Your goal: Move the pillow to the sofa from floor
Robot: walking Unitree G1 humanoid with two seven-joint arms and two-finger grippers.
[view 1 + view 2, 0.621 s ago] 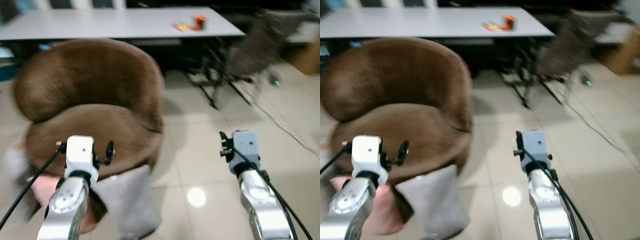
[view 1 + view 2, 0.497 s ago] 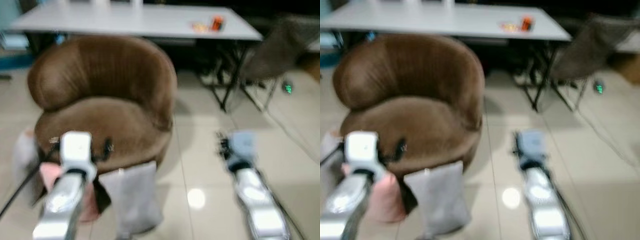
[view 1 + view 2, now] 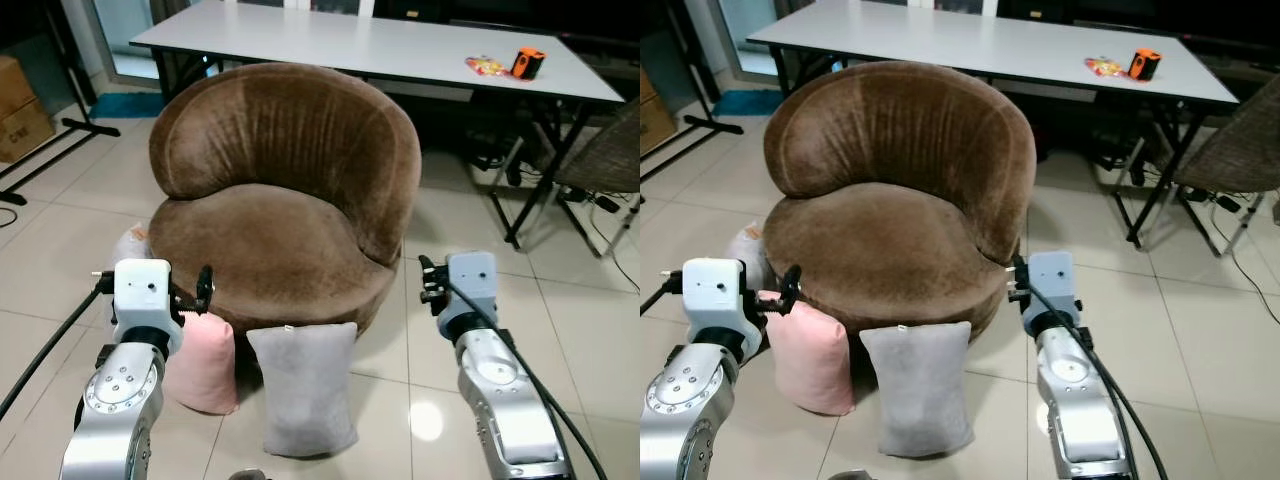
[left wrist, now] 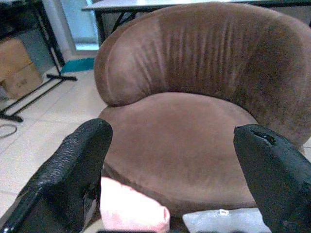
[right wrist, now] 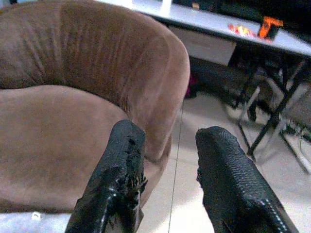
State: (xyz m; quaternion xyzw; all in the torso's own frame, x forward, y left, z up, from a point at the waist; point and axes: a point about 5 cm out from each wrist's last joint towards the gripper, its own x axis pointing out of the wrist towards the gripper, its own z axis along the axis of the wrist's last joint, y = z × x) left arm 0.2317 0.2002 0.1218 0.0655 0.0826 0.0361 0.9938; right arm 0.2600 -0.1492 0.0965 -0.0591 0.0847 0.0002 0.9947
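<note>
Left eye view: the grey pillow (image 3: 303, 387) stands upright on the floor against the brown sofa (image 3: 285, 195), at my 12 o'clock. My left end effector (image 4: 170, 160), fingers wide apart, hangs nearer it than my right end effector (image 5: 167, 179), narrowly parted.

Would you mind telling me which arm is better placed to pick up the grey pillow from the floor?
Probably the left: the left hand, fingers wide apart, faces the brown chair, with the grey pillow low in its view; the right hand stands farther aside.
</note>
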